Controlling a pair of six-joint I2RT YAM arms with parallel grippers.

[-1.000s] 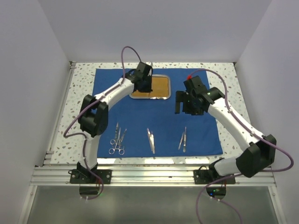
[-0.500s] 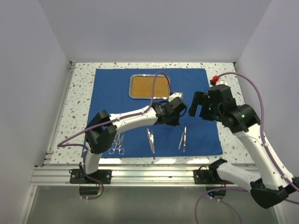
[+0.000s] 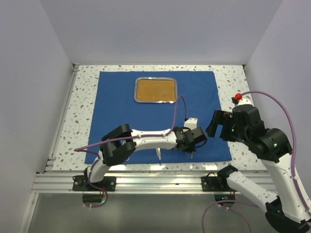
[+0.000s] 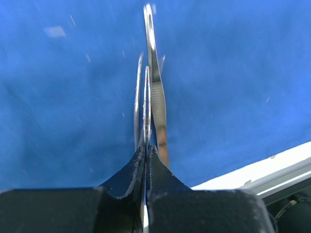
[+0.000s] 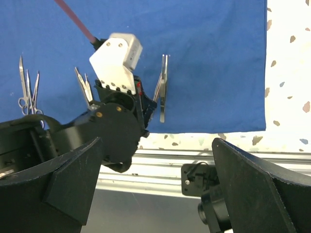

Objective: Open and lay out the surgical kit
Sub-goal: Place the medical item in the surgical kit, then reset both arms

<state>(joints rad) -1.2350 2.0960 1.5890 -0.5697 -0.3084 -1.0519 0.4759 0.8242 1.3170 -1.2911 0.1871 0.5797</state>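
The royal-blue cloth [image 3: 204,92] lies spread flat on the table. The steel tray [image 3: 155,90] with its orange-brown inside sits on the cloth's far middle. My left gripper [image 3: 190,147] reaches across to the cloth's front right and is shut on slim silver tweezers [image 4: 156,97], which point away along the cloth [image 4: 233,73]. The right wrist view shows these tweezers [image 5: 163,87] beside the left gripper, a second pair [image 5: 82,83] and scissors [image 5: 28,94] further left. My right gripper [image 3: 218,127] is open and empty, raised above the cloth's right edge. The left arm hides the scissors from above.
An aluminium rail [image 3: 160,180] runs along the table's front edge, just beyond the cloth's near edge. Speckled tabletop [image 3: 87,97] shows around the cloth. White walls close in the left, right and back. The right arm's base mount [image 5: 199,177] is below the right gripper.
My left gripper has swung from the tray across to the front right and closed on the tweezers. My right arm has drawn back to the right and risen.
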